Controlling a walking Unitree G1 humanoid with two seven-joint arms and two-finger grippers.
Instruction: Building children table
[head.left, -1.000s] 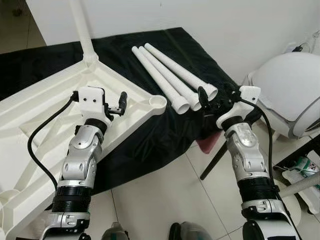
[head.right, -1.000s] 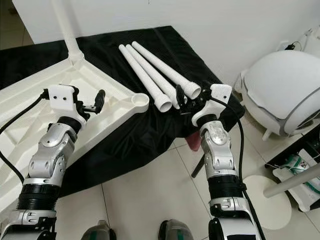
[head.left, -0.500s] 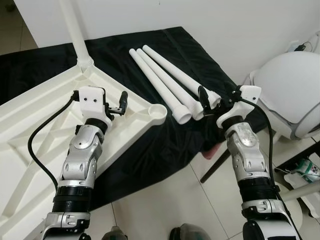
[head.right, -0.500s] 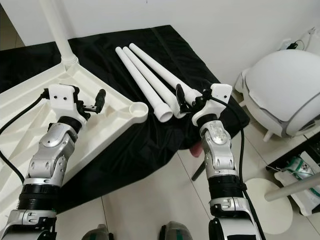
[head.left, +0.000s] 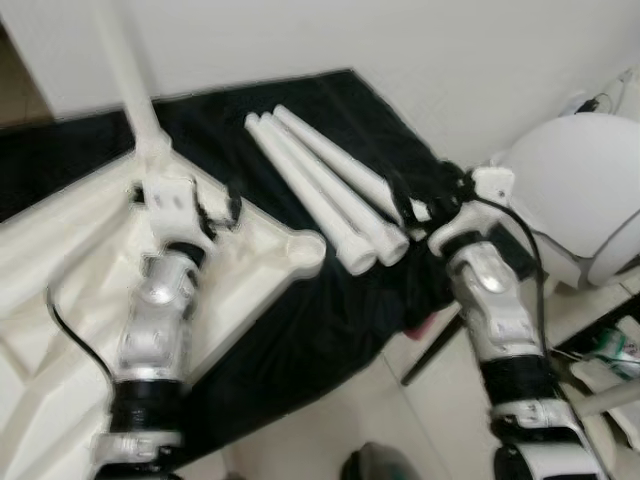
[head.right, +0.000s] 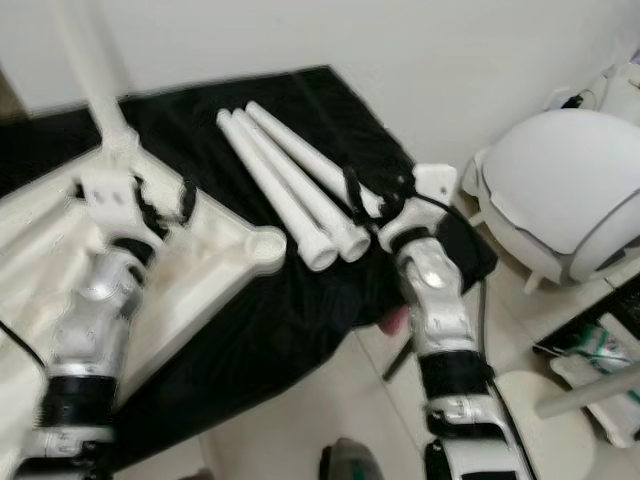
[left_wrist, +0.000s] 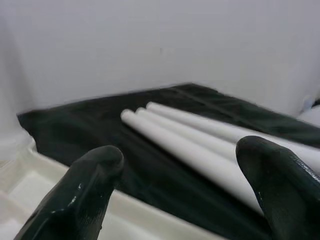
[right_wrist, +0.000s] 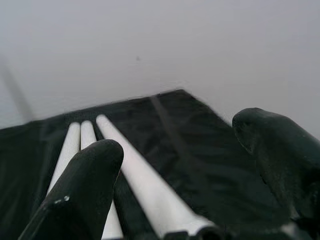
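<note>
On the black cloth (head.left: 300, 290) spread over a table, the overturned white tabletop (head.left: 60, 290) lies underside up, its ribbed frame showing and a round leg socket (head.left: 303, 250) at the near corner. One white leg (head.left: 125, 70) already stands upright from the far corner of this tabletop, close to the wall (head.right: 300, 35). Just beside the tabletop, further along the cloth, three loose white legs (head.left: 320, 185) lie side by side, touching one another, their flared ends toward the robot.

Above the tabletop frame, the left tool (head.left: 225, 212) hovers near the fitted leg's base; in the left wrist view its two black fingers (left_wrist: 82, 192) are spread apart with nothing between them, the loose legs (left_wrist: 200, 145) and the cloth lying beyond. The right tool (head.right: 365, 200) sits at the flared ends of the loose legs, over the outermost one. In the right wrist view its fingers (right_wrist: 82, 187) are likewise parted and released, straddling the nearest leg (right_wrist: 145, 185) without closing on it; whether a finger touches the leg cannot be told.

Both head views are blurred. To the robot's right, a large white domed object (head.left: 580, 185) stands on the pale tiled floor (head.left: 330, 415), close to the cloth. A pink item (head.left: 435, 325) pokes out from under the cloth's edge beside the right arm.
</note>
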